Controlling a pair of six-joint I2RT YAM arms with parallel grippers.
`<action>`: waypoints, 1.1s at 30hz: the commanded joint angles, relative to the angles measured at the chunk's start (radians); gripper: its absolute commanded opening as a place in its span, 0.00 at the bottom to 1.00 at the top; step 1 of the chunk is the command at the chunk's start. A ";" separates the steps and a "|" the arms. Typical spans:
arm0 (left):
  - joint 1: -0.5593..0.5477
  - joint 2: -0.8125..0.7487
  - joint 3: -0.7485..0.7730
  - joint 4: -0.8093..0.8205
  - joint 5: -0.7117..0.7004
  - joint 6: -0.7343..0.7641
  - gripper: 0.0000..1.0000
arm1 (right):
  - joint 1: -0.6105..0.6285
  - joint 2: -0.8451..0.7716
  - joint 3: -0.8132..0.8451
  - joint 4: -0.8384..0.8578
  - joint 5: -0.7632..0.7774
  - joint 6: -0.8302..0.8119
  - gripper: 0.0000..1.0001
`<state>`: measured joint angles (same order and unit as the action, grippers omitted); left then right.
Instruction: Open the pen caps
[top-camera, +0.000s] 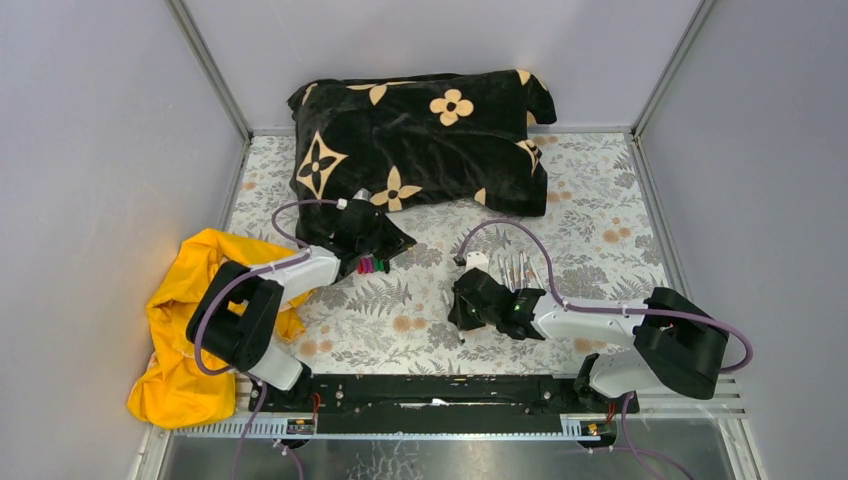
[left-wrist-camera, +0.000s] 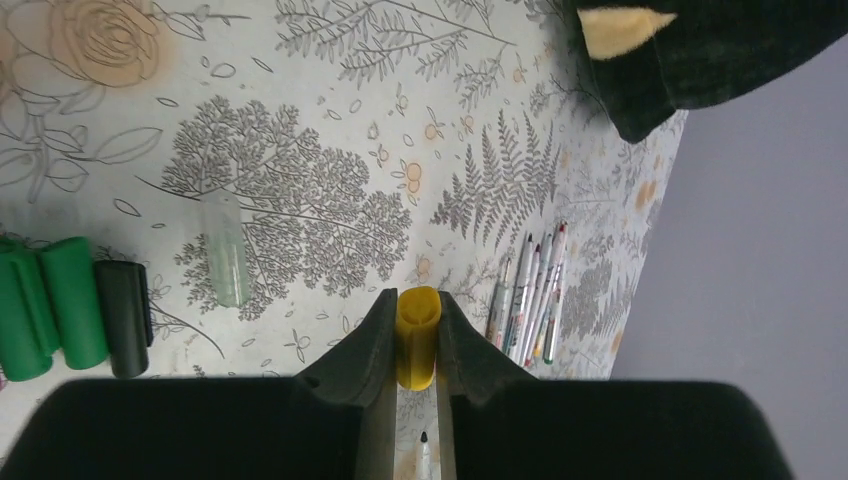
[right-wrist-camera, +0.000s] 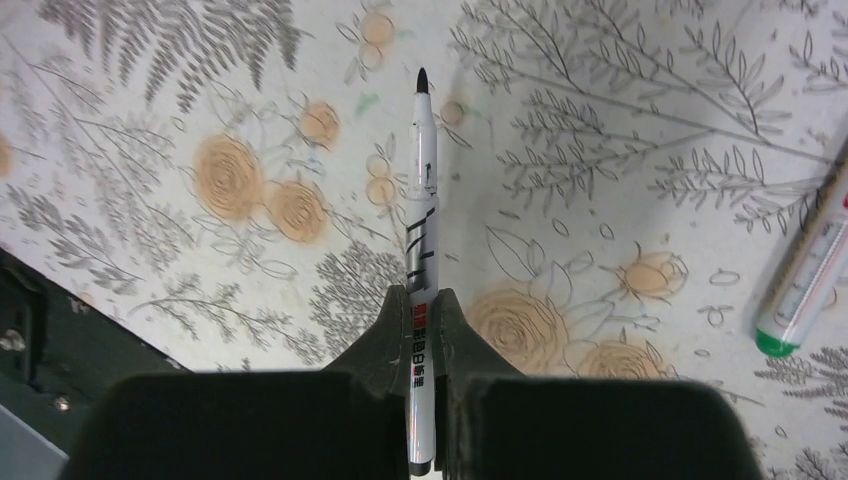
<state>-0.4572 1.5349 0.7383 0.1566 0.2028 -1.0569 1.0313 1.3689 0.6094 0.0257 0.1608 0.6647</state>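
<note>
In the left wrist view my left gripper (left-wrist-camera: 417, 330) is shut on a yellow pen cap (left-wrist-camera: 417, 325), pinched upright between its fingers. Below the cap the black tip of a pen (left-wrist-camera: 424, 440) shows in the gap. Two green caps (left-wrist-camera: 45, 305), a black cap (left-wrist-camera: 125, 318) and a clear cap (left-wrist-camera: 228, 262) lie on the cloth to the left. My right gripper (right-wrist-camera: 421, 312) is shut on an uncapped whitish pen (right-wrist-camera: 422, 200), its black tip pointing away. From above, the left gripper (top-camera: 393, 247) hovers by a row of coloured caps (top-camera: 372, 266); the right gripper (top-camera: 460, 315) sits lower at centre.
Several uncapped pens (top-camera: 520, 268) lie side by side behind the right gripper, also seen as a bundle of pens (left-wrist-camera: 530, 295). A black flowered pillow (top-camera: 420, 140) fills the back. A yellow cloth (top-camera: 185, 330) is heaped at the left. A green-ended pen (right-wrist-camera: 808, 270) lies to the right.
</note>
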 joint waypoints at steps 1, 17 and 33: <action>0.005 -0.013 0.021 0.038 -0.059 0.009 0.00 | 0.004 -0.034 -0.004 -0.036 -0.016 0.015 0.00; 0.005 0.063 0.157 -0.346 -0.277 0.174 0.05 | -0.068 0.024 0.121 -0.213 0.207 -0.025 0.00; 0.003 0.089 0.132 -0.363 -0.306 0.167 0.29 | -0.139 0.102 0.152 -0.225 0.236 -0.082 0.06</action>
<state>-0.4507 1.6127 0.8730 -0.1974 -0.0689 -0.9016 0.9096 1.4555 0.7120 -0.2001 0.3557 0.6090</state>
